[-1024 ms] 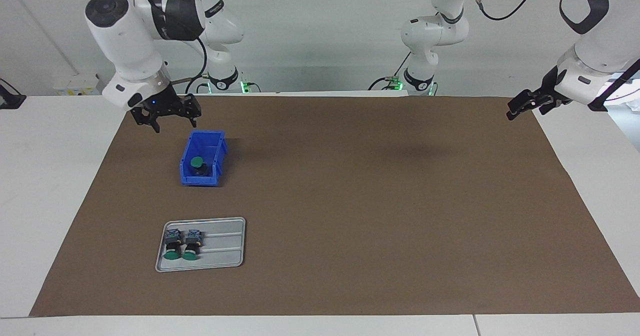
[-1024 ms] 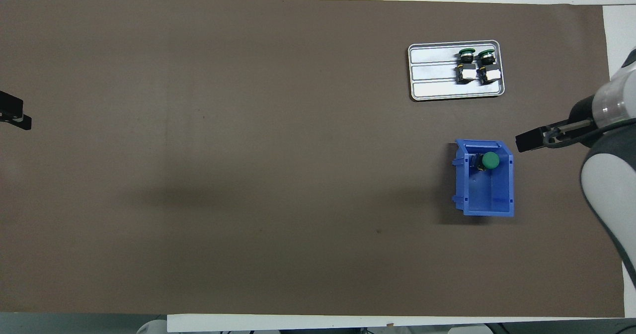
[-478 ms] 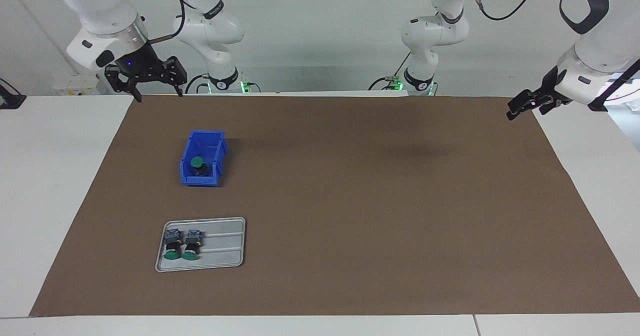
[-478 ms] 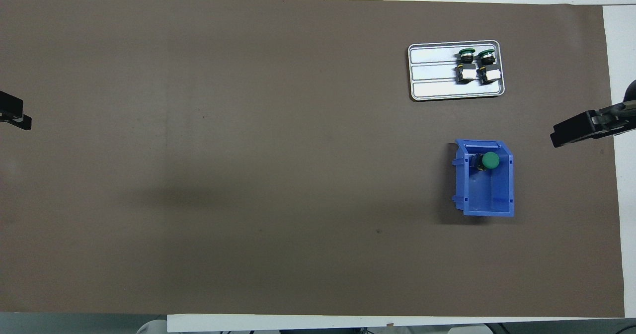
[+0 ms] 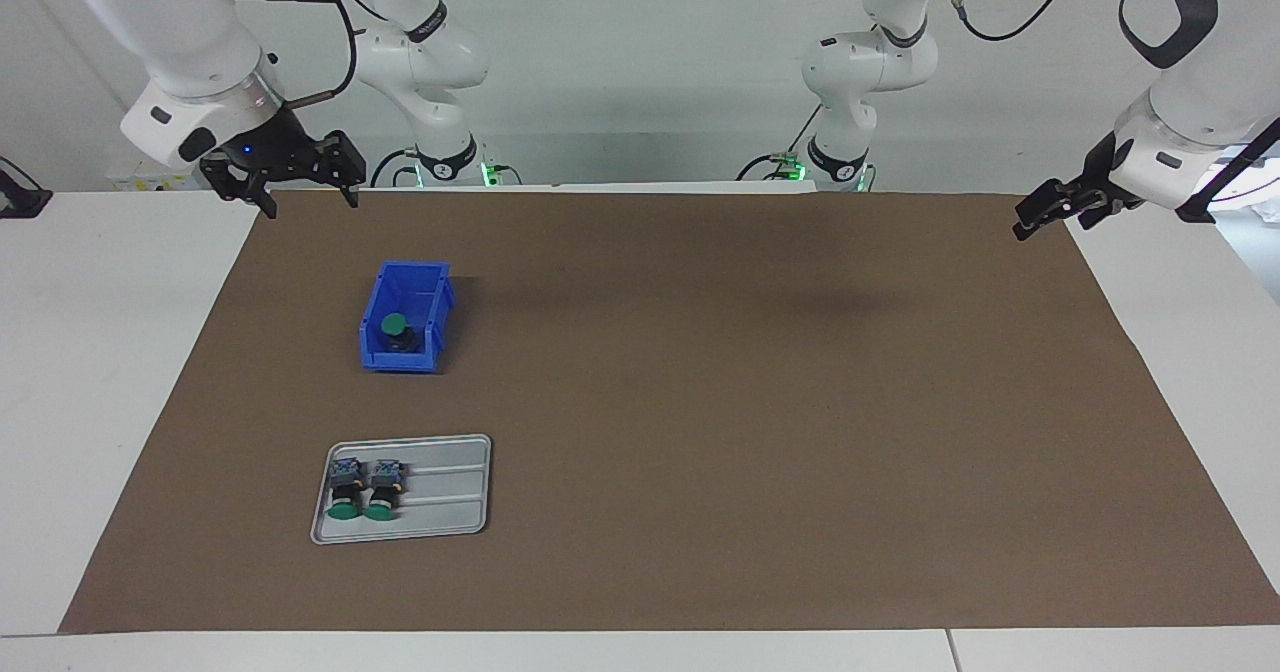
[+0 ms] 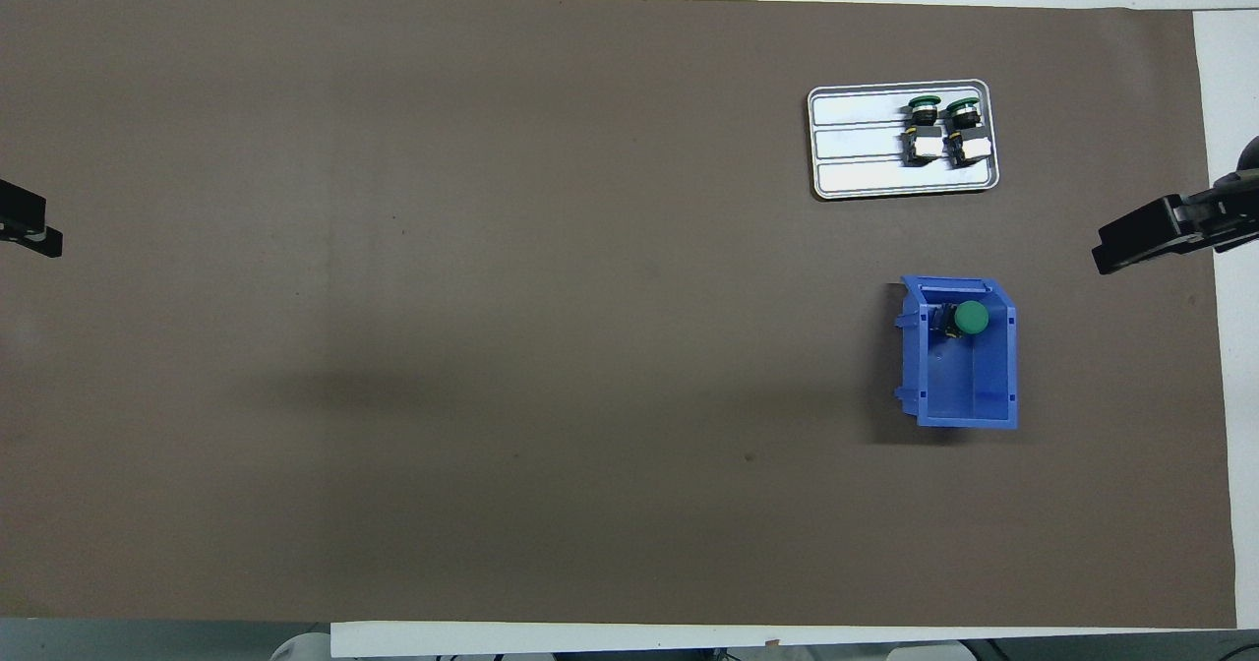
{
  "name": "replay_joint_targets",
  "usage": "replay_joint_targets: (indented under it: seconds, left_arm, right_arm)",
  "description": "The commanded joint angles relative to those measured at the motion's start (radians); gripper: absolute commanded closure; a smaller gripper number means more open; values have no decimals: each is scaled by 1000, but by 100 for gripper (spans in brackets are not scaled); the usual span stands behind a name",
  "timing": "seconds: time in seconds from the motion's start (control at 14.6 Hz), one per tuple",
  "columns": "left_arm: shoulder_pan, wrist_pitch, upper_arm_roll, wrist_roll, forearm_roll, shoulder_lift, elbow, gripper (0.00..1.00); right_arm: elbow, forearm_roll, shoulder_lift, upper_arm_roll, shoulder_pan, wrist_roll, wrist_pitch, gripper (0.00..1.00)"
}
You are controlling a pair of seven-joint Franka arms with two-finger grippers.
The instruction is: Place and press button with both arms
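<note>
One button (image 5: 394, 325) with a green cap stands upright in the blue bin (image 5: 400, 360); both also show in the overhead view, the button (image 6: 971, 318) at the farther end of the bin (image 6: 969, 400). Two more buttons (image 5: 347, 492) (image 5: 381, 492) lie side by side on a grey tray (image 5: 450, 492), farther from the robots than the bin. My right gripper (image 5: 308, 202) is open and empty, raised over the mat's edge at the right arm's end, clear of the bin. My left gripper (image 5: 1040, 214) waits raised over the mat's edge at the left arm's end.
A brown mat (image 5: 700, 402) covers most of the white table (image 5: 100, 352). Bin and tray (image 6: 856, 145) both sit toward the right arm's end. Only the tips of the right gripper (image 6: 1146, 243) and the left gripper (image 6: 29, 233) show in the overhead view.
My right gripper has risen and pulled away from beside the bin toward the mat's edge at the right arm's end. The left arm, bin, tray and buttons have not moved.
</note>
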Motion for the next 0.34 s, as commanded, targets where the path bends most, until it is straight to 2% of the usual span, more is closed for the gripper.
replay_joint_targets:
  seconds: [0.0,0.27]
  left_arm:
    - [1,23,5,3,-9,-25,-33,0]
    - [1,23,5,3,-9,-25,-33,0]
  right_arm:
    - [20,13,12,12,-13,13,13,1]
    - [18,19,12,12,-17,13,20,1]
